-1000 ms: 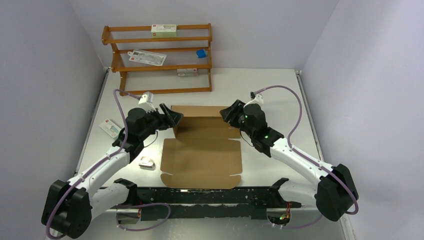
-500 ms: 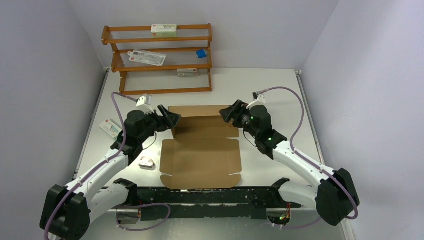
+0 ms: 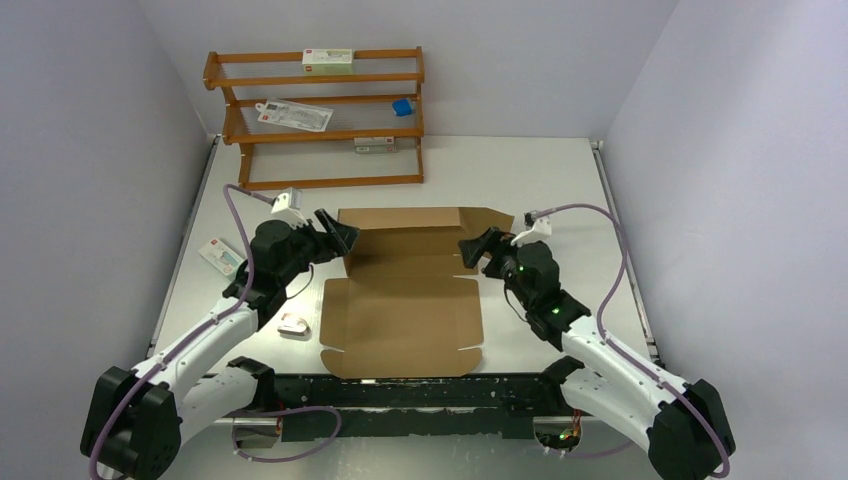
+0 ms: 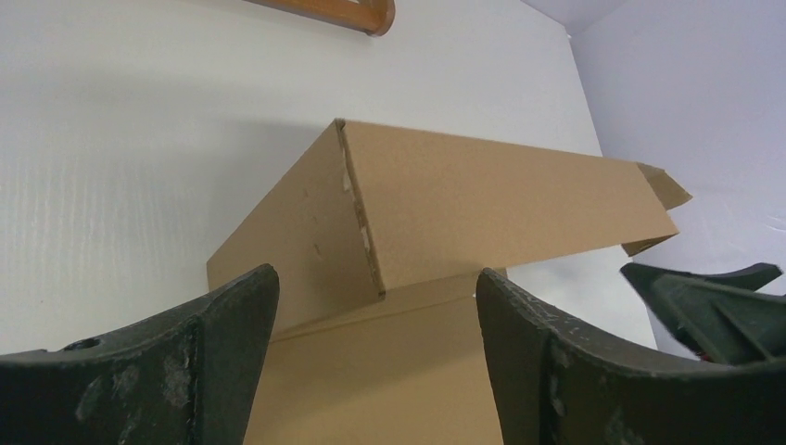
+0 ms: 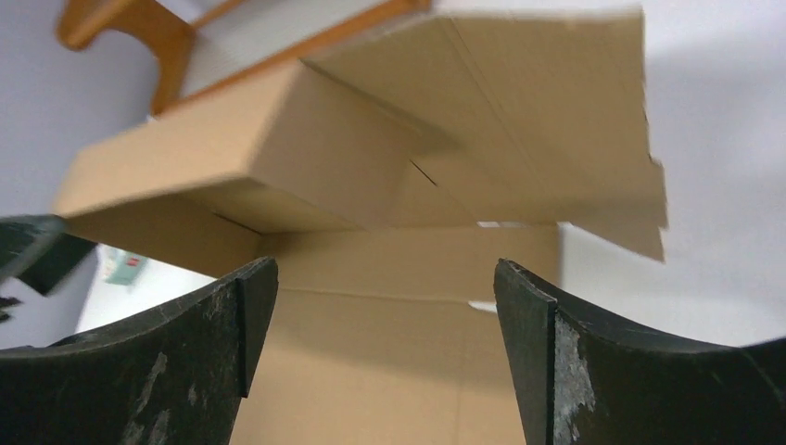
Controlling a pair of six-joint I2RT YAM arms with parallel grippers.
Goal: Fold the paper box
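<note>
A small white carton lies well to the left of the paper box, and a smaller white object sits near the box's left edge, close to its near corner. Beyond the box's far edge, well apart from it, an orange-brown wooden rack stands against the back wall with a few packets on its shelves. At the box's far-left corner the left gripper hovers with its jaws spread wide and nothing between them, the cardboard lying just ahead of its fingers. The box itself rests in the middle of the white table, its near panel flat and its far section folded up, a side flap angling off at the right end. Just off the box's right edge the right gripper also stands wide open, clear of the cardboard and facing the raised section.
</note>
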